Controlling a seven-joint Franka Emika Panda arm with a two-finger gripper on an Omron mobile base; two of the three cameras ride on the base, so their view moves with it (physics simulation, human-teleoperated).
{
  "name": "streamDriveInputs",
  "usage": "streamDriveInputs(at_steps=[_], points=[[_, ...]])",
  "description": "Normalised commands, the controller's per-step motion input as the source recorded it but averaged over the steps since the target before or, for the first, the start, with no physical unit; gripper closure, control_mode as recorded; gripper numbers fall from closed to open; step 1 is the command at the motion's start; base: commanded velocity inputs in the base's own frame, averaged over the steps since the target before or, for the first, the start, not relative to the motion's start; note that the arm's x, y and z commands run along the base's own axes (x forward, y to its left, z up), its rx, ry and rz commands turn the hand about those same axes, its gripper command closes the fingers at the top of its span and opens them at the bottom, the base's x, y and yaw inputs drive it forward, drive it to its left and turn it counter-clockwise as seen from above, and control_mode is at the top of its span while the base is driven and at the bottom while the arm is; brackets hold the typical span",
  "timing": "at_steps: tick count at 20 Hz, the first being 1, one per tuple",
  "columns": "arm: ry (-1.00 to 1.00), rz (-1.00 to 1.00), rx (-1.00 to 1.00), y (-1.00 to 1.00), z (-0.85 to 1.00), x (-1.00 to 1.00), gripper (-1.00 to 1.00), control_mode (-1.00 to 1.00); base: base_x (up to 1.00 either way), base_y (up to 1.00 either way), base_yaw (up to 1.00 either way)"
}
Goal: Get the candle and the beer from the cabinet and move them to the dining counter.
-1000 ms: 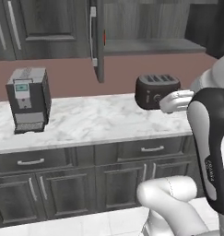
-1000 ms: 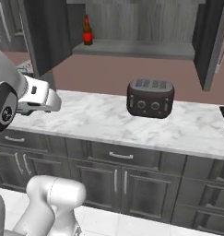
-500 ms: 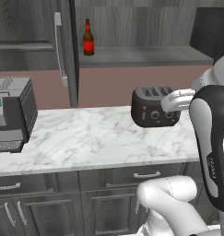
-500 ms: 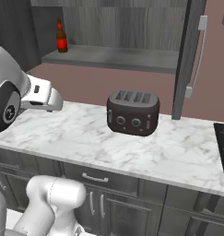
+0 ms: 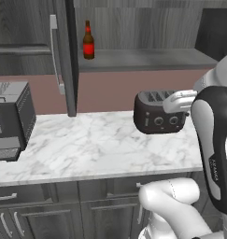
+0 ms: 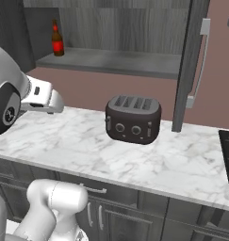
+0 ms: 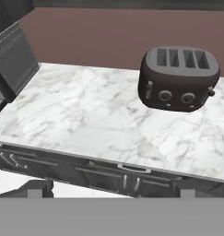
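One bottle stands in the open cabinet point(image 5: 147, 32): the beer point(image 5: 88, 41), upright on the shelf point(image 6: 111, 62), near its left end. Below runs a white, grey-veined marble tabletop point(image 5: 96, 144) backed by a reddish-brown wall point(image 5: 110, 88). A dark four-slot toaster point(image 6: 133, 118) sits on the marble, well apart from the coffee machine point(image 5: 10, 119) at the left end. Two cabinet doors hang open, their silver bar handles point(image 5: 54, 51) facing out. Dark drawer fronts point(image 6: 134, 207) line the base below. The fingers stand spread wide, gripping nothing.
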Motion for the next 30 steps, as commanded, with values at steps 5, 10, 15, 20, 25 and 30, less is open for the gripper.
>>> streamDriveInputs(at_steps=[5, 10, 15, 20, 25, 30], points=[[-0.02, 0.0, 0.0, 0.0, 0.0, 0.0, -1.0, -1.0, 0.01, 0.0, 0.0], [-0.19, 0.12, 0.0, 0.04, 0.06, 0.0, -1.0, -1.0, 0.0, 0.0, 0.0], [-0.3, 0.3, 0.07, 0.0, 0.26, 0.12, -1.0, -1.0, 0.0, 0.0, 0.0], [-0.22, 0.17, 0.02, 0.03, 0.44, 0.16, -1.0, -1.0, 0.0, 0.0, 0.0], [-0.19, 0.07, 0.05, 0.0, 0.57, 0.22, -1.0, -1.0, 0.0, 0.0, 0.0], [-0.22, 0.05, 0.04, 0.0, 0.5, 0.09, -1.0, -1.0, 0.0, 0.0, 0.0]])
